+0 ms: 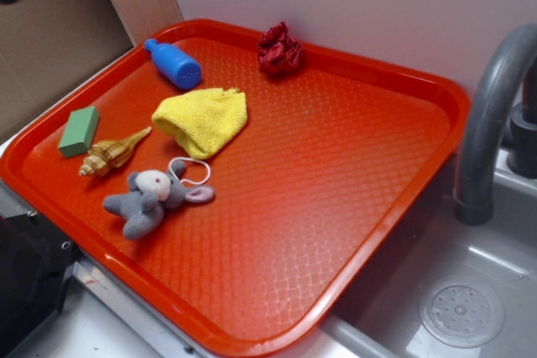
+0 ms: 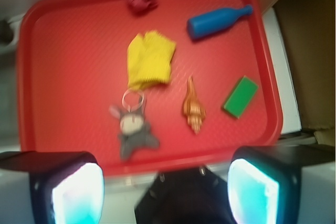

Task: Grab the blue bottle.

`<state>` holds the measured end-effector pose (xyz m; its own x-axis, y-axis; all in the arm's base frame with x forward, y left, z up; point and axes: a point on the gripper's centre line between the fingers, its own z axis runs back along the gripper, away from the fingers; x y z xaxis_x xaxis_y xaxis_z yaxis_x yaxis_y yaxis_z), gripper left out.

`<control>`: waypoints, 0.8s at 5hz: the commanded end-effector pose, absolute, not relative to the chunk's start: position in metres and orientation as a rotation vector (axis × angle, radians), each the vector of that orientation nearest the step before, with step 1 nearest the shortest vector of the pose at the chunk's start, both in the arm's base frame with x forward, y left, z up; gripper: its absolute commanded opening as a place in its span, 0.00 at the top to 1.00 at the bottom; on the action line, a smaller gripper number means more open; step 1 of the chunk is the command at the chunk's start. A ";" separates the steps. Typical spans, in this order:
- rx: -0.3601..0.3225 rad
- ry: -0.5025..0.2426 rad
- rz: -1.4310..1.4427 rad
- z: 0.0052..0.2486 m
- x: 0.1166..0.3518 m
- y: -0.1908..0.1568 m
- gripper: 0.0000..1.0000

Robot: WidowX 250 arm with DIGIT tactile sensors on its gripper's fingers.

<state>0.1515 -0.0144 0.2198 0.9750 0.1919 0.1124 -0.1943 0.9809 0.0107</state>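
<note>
One blue bottle (image 1: 174,63), one green block (image 1: 79,131), one shell (image 1: 112,153), one red tray (image 1: 352,232)

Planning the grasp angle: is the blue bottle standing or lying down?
Lying down. The bottle rests on its side on the tray, neck toward the far corner.

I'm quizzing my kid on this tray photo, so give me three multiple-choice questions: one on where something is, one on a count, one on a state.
1. Where does the blue bottle lie on the red tray?
A. beside the grey mouse toy
B. near the far left corner
C. in the sink

2. How many things lie on the tray?
A. four
B. six
C. nine

3. How is the gripper?
A. open, holding nothing
B. shut on the bottle
C. shut on the cloth

Answers: 1 B, it lies near the rim's corner; 2 B, counting bottle, green block, seashell, mouse toy, yellow cloth, red crumpled thing; 3 A, fingers apart above the tray.
</note>
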 end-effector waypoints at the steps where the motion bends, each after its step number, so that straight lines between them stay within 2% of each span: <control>1: 0.166 -0.340 0.571 0.192 0.195 0.018 0.00; 2: 0.236 -0.409 0.794 0.164 0.215 0.043 0.00; 4: 0.240 -0.417 0.949 0.115 0.261 0.068 0.00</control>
<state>0.2592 0.0511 0.0965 0.5722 0.7104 0.4099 -0.7962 0.6011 0.0697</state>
